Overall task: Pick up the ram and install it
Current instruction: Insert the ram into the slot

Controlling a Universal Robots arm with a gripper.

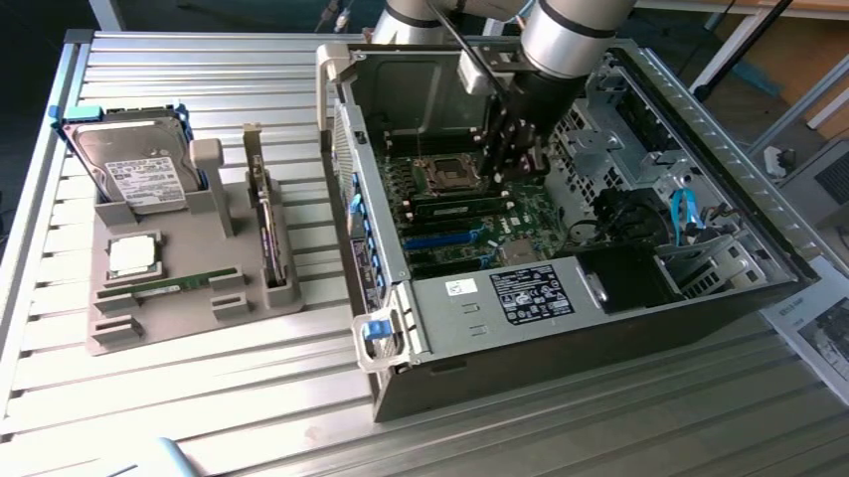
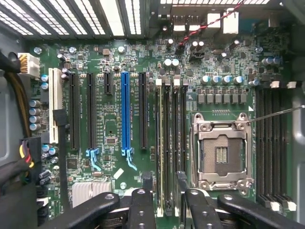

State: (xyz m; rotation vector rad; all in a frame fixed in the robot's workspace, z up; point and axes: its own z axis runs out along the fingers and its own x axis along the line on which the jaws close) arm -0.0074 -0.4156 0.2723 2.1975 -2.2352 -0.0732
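Nearest the exterior view's camera, a slatted metal desk carries an open computer case lying on its side. A grey holder sits beside it toward the exterior view's left. On the holder, from near to far, are a green memory stick lying flat, a square silver processor chip, and a hard drive propped upright. A further dark board stands on edge along the holder's side nearest the case. Inside the case lies the green motherboard, and the robot arm reaches down over it. The jaws are partly open and hold nothing; they straddle a bank of memory slots. The ram stands on edge, seated in one of these slots, between the two jaws and just beside the empty processor socket. A blue expansion slot lies on the ram's other side, a little apart. Beyond the socket, a second bank of memory slots runs along the motherboard.
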